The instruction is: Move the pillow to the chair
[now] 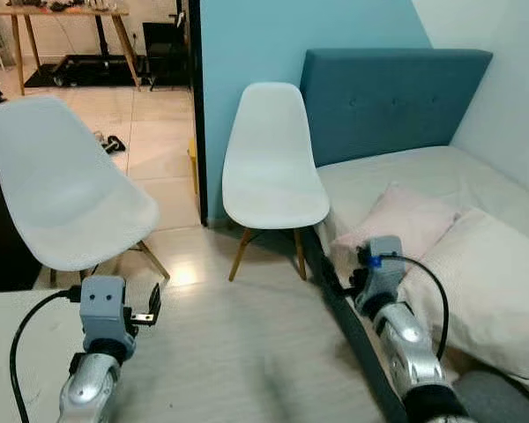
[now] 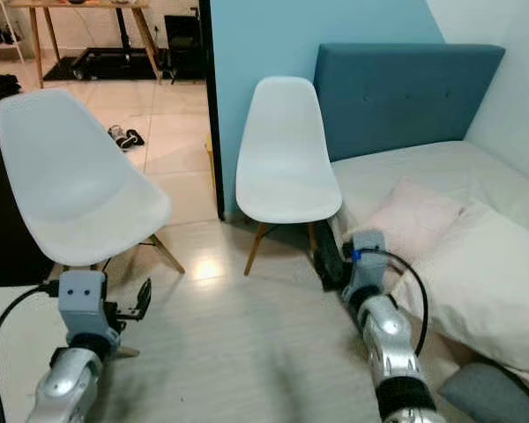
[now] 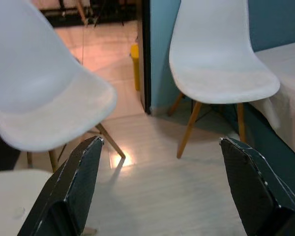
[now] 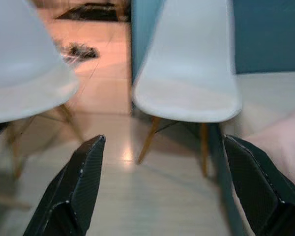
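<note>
The pink pillow (image 1: 398, 220) is seen at right of frame on the bed (image 1: 406, 167), just beyond the right end effector (image 4: 162, 187), fingers apart and empty. The left end effector (image 3: 160, 187) is likewise spread, nearer the white chair (image 1: 273, 167).

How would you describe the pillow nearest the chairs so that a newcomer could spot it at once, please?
Start at the bed with the blue headboard. Two pillows lie on it near the right gripper. It is the pink pillow; its neighbour is larger and cream.
</note>
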Robot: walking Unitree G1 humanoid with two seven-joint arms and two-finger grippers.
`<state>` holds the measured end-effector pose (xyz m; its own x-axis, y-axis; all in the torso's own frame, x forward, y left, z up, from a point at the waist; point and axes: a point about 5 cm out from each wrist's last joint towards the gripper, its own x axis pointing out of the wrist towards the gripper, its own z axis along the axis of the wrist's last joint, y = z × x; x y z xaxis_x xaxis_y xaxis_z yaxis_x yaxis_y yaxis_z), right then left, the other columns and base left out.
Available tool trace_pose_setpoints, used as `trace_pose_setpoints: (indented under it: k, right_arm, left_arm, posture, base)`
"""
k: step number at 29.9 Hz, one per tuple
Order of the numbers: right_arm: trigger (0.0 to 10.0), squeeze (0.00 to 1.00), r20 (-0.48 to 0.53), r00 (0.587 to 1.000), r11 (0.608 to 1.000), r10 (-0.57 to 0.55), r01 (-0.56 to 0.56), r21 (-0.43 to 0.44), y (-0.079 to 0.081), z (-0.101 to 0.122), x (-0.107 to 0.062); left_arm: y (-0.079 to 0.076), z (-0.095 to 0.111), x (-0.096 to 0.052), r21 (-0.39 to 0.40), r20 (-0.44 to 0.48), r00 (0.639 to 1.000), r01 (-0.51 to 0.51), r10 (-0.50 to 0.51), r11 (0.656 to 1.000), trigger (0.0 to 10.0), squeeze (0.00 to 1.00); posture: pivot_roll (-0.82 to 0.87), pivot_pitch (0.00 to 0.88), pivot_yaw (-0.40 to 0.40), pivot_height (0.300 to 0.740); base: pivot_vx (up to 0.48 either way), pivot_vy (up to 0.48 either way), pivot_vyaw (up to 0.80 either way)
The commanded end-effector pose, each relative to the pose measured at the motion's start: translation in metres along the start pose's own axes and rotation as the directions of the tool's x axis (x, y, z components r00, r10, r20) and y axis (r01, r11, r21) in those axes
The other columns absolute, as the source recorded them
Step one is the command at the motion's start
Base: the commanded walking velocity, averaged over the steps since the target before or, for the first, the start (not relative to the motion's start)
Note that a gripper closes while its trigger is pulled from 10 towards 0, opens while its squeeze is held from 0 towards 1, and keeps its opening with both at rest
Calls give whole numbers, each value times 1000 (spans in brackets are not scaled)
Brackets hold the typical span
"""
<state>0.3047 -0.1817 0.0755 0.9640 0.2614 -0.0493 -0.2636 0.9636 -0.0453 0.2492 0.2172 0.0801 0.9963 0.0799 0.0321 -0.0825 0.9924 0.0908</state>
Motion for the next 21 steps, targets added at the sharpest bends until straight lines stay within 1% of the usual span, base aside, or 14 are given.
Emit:
trace_pose_setpoints:
  k: [1,3,5,6,8,9,10,11,12,13,15,16,21]
  right_arm:
    - [10000,0,16,1000,999,8,-7,-32,-2,6,-9]
    - [10000,0,38,999,999,12,-10,-47,-4,14,-19]
    - [10000,0,65,997,999,31,-29,-24,-1,22,-24]
    - [10000,0,65,997,999,31,-29,-24,-1,22,-24]
    - [10000,0,86,995,999,44,-44,-10,6,29,-27]
    - [10000,0,86,995,999,44,-44,-10,6,29,-27]
    - [10000,0,83,995,999,47,-47,-5,10,29,-26]
    - [10000,0,83,995,999,47,-47,-5,10,29,-26]
    - [10000,0,74,996,999,40,-41,0,13,26,-23]
    - [10000,0,74,996,999,40,-41,0,13,26,-23]
    - [10000,0,40,999,999,30,-32,42,16,22,-18]
    - [10000,0,30,999,998,26,-28,61,16,25,-17]
    - [10000,0,32,999,998,28,-29,58,17,30,-16]
  left_arm:
    - [4,4,-7,35,-17,1000,9,-8,999,10000,0]
    - [1,10,-15,25,-10,1000,18,-18,1000,10000,0]
    - [-7,16,-21,-5,-6,1000,29,-29,1000,10000,0]
    - [-7,16,-21,-5,-6,1000,29,-29,1000,10000,0]
    - [-18,19,-27,-47,-8,999,43,-44,998,10000,0]
    - [-18,19,-27,-47,-8,999,43,-44,998,10000,0]
    - [-25,20,-30,-60,-14,999,51,-52,997,10000,0]
    - [-25,20,-30,-60,-14,999,51,-52,997,10000,0]
    - [-29,19,-31,-53,-18,998,51,-52,997,10000,0]
    - [-29,19,-31,-53,-18,998,51,-52,997,10000,0]
    - [-20,16,-29,-116,-45,998,-42,37,992,10000,0]
    - [-16,16,-28,-147,-65,995,-81,72,986,10000,0]
    - [-19,19,-28,-152,-63,996,-67,58,986,10000,0]
  posture:
    - [-31,0,-69,740]
    - [-32,0,-66,740]
    - [-37,0,-65,740]
    - [-37,0,-65,740]
    - [-39,0,-63,740]
    - [-39,0,-63,740]
    - [-40,0,-59,740]
    - [-40,0,-59,740]
    - [-32,0,-58,740]
    - [-32,0,-58,740]
    - [-17,0,-79,740]
    - [-22,0,-80,740]
    - [-27,0,-83,740]
  base:
    - [0,0,0]
    - [0,0,0]
    - [0,0,0]
    - [0,0,0]
    - [0,0,0]
    - [0,0,0]
    - [0,0,0]
    - [0,0,0]
    - [0,0,0]
    - [0,0,0]
    - [0,0,-800]
    - [0,0,-800]
    - [0,0,-800]
